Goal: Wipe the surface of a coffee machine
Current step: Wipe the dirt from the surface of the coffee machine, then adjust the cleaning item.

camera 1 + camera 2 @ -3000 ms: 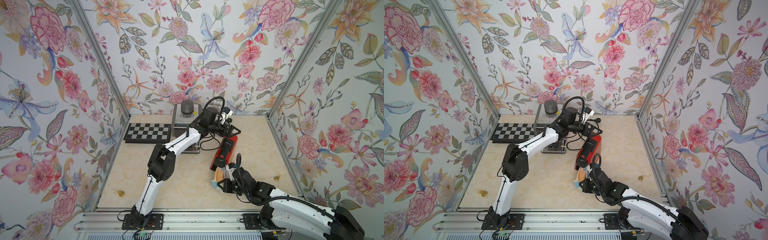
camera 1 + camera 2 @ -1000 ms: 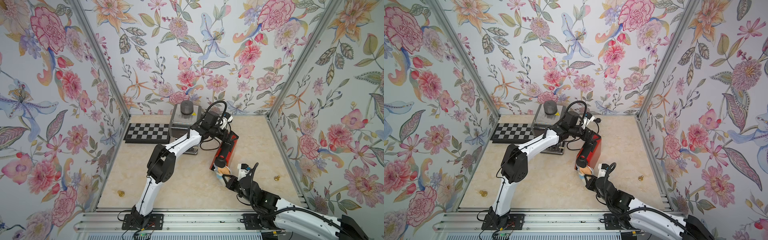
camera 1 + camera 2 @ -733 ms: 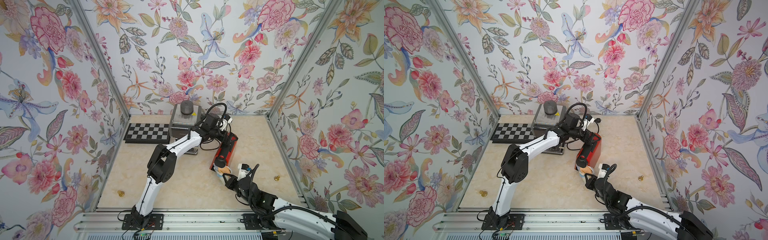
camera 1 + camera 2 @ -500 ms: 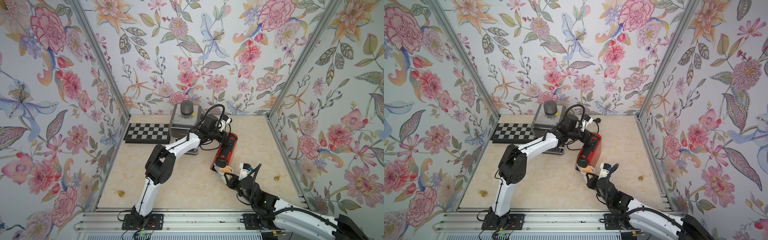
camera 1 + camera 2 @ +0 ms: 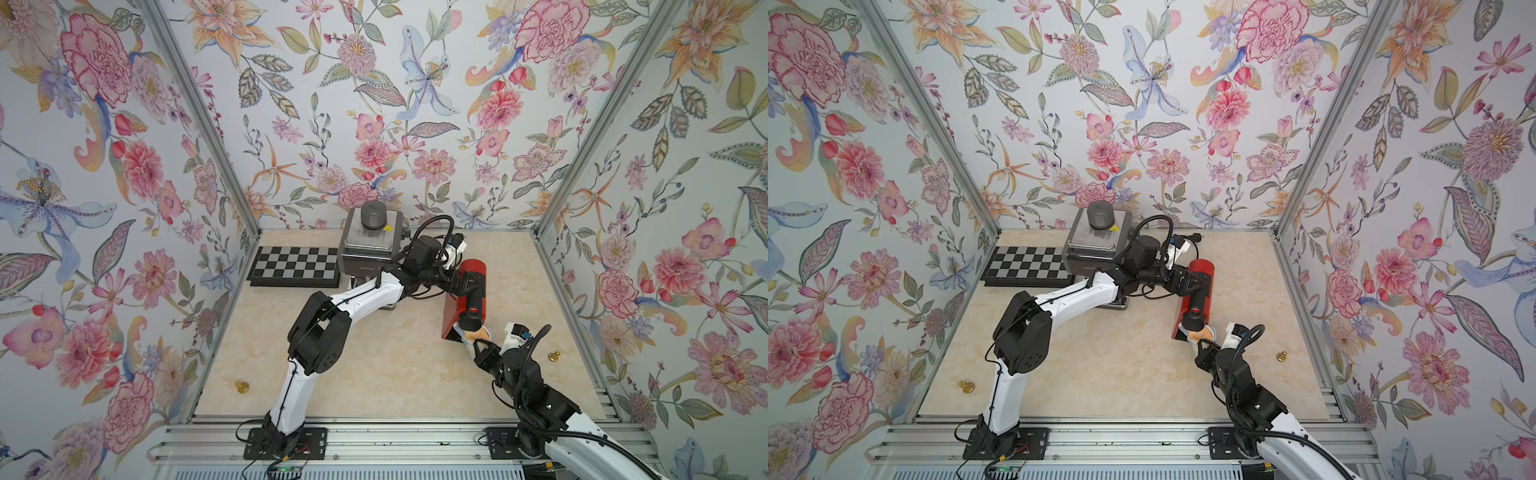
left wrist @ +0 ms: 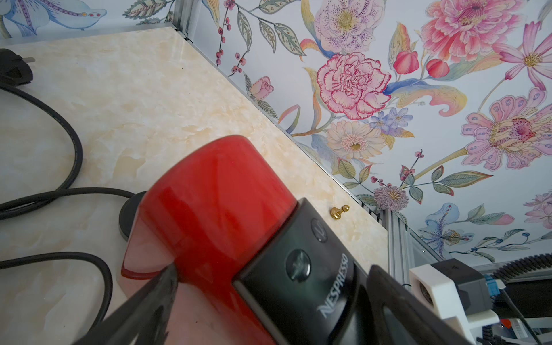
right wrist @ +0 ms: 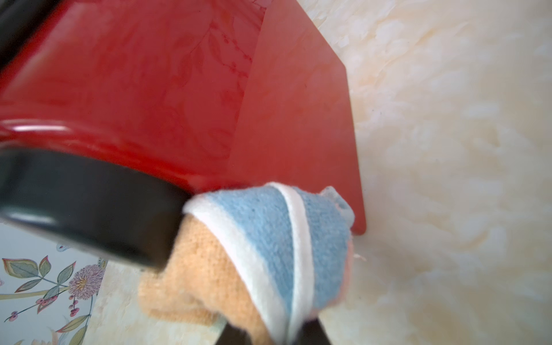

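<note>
The right gripper (image 7: 268, 334) is almost cut off in its wrist view; only dark finger stubs show, clenched on a folded cloth (image 7: 268, 248). The cloth presses against the lower front of the red coffee machine (image 5: 465, 291), under its black spout. The left gripper (image 5: 467, 282) hides part of the machine's top in both top views, its jaws spread wide around the body (image 6: 209, 209), mid-table right.

Right-wrist close-up, partly blurred: the red coffee machine (image 7: 167, 98) runs off the upper left edge, its black spout (image 7: 83, 206) soft, while the folded cloth (image 7: 263, 257) hides the gripper fingertips at lower centre.
</note>
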Motion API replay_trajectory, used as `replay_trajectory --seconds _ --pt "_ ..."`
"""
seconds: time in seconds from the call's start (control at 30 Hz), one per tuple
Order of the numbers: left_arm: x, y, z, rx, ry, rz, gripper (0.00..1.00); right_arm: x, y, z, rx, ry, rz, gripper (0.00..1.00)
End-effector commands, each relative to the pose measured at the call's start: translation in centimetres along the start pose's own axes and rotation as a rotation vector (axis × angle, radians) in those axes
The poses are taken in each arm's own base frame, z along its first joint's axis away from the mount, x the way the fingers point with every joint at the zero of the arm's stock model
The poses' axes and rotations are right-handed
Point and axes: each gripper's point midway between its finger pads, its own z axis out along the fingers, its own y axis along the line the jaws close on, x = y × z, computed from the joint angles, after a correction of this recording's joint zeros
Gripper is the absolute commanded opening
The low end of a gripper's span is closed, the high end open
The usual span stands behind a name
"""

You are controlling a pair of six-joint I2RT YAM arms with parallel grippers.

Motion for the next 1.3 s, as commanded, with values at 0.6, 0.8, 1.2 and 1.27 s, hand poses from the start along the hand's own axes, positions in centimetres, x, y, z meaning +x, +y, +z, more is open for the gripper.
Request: replay_trajectory --seconds 0.6,0.8,1.2,1.27 --pt "-8.5 -4.5 -7.5 0.129 -0.191 0.024 0.99 4.9 7.5 -8.3 -0.253 0.544 -0.232 0.0" --pt "-10.0 -5.4 -9.8 0.074 -0.238 0.073 0.99 0.3 14.0 -9.5 -0.347 0.456 -0.372 0.0" --pt "-6.4 -11.6 -15.3 0.297 -0.261 0.204 0.99 -8.1 19.4 -6.6 -0.504 0.313 -0.266 0.0" --pt "-5.4 -12.8 -15.9 0.36 -0.266 0.208 0.99 -9.3 19.8 -6.7 -0.57 0.305 -0.217 0.0"
